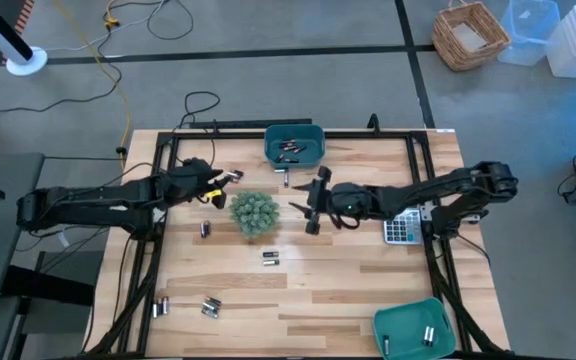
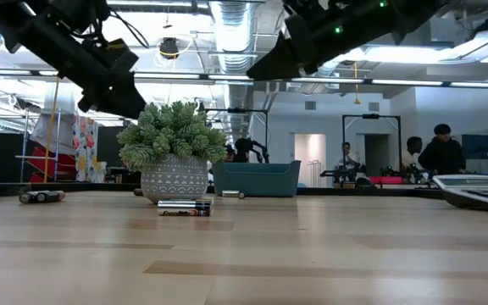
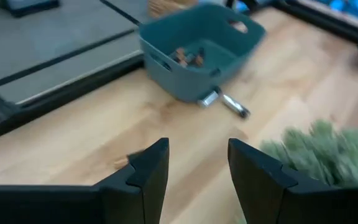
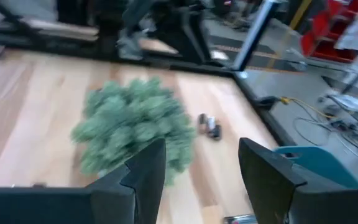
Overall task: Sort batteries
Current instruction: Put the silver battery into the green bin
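Evidently, the small silvery and dark cylindrical batteries are scattered over the pale wooden slatted table so that each must be fetched singly; a pair is seen at the centre just at six o'clock from the bushy green artificial plant in its patterned grey pot, two lie at eight o'clock from that plant, and two further clusters rest near the seven o'clock corner of the table; a teal plastic bin stands at the twelve o'clock edge with several cells already inside, two loose cells lying just outside its wall, and a second teal plastic bin at five o'clock holds a few more, presumably so that the two kinds are kept well apart.

The left tool is held above the table at ten o'clock from the plant, aimed towards the far bin; its fingers are parted with nothing between them, which suggests that it is released. The right tool is poised at three o'clock from the plant, its fingers spread and empty, facing the plant and the cells beyond it, probably in readiness for a pick. A grey pocket calculator lies beneath the right arm, apart from the sorting.
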`<state>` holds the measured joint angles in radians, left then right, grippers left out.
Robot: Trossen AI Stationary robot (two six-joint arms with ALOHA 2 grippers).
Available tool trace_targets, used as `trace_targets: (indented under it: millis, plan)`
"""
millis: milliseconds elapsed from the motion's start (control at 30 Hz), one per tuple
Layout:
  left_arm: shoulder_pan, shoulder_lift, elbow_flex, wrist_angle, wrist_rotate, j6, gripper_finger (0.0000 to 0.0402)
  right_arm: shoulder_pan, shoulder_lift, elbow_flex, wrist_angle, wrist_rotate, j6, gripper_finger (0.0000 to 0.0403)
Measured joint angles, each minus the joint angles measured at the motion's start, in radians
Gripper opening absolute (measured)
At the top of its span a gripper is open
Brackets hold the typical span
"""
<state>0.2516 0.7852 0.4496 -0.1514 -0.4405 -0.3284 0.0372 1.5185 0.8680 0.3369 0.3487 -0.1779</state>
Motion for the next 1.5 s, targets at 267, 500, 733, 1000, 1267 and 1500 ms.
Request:
trace_targets:
  millis: [267,500,733,1000,1267,1500]
  plan:
    - [-0.113,-0.061,0.000,-0.062,0.096,0.034,0.0159,-0.018,0.002,0.000,-0.015,-0.003,-0.014,0.0214]
    - [-0.233,-0.112,0.049,-0.401,0.069,-0.165,0.0145,-0.027,0.001,0.000,-0.034,-0.003,-0.014,0.0214]
    - [-0.315,-0.089,0.081,-0.680,0.100,-0.441,0.0156,-0.027,0.001,0.000,-0.047,-0.002,-0.006,0.0214]
    - [-0.428,0.026,0.077,-0.762,0.171,-0.663,0.0159,-0.024,0.000,0.000,-0.080,-0.001,0.024,0.0214]
    - [-0.514,0.138,0.077,-0.743,0.179,-0.820,0.0159,-0.017,0.000,0.000,-0.096,-0.001,0.031,0.0214]
    - [-0.550,0.238,0.077,-0.719,0.173,-0.887,0.0159,-0.017,0.000,0.000,-0.096,-0.001,0.039,0.0214]
